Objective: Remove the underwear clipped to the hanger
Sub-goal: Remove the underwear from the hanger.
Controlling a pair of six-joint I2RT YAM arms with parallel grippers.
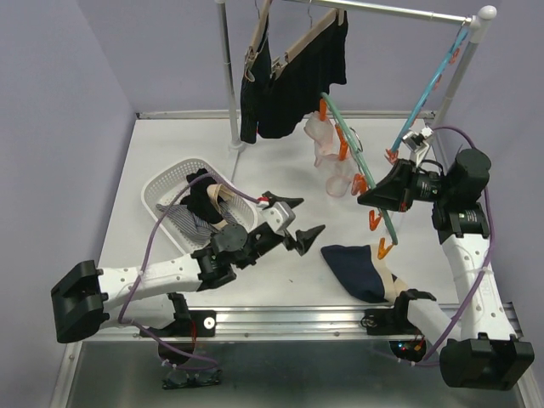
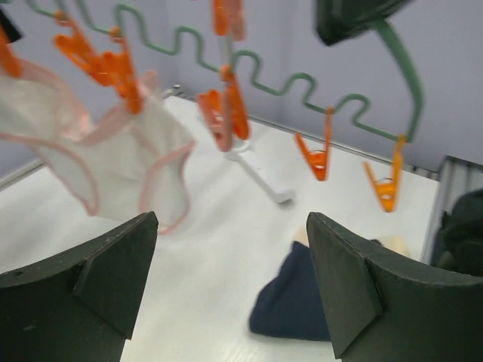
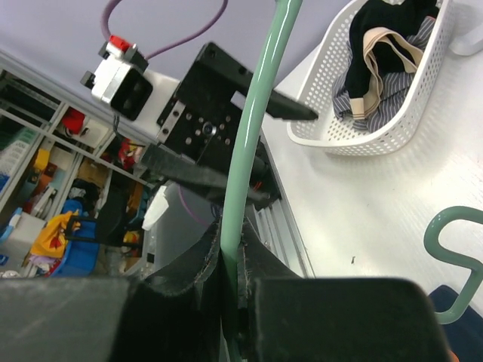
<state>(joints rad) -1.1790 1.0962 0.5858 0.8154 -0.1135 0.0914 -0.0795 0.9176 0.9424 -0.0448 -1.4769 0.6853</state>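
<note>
Top external view has the left gripper high over the table, between the white basket and a navy piece of underwear that lies loose on the tabletop near the front edge. Its jaws stand wide apart with nothing between them. From the left wrist, the navy piece shows just below and beyond the open fingers.

The right gripper is up at the green hanger, and the right wrist view shows its jaws pressed together on the hanger's thin green rod.

A white-pink piece hangs from orange clips on that hanger; the clips lower down the rod hang bare. Two black shorts hang on wooden hangers from the rail at the back. Inside the basket sit a black piece and a grey-striped piece.
</note>
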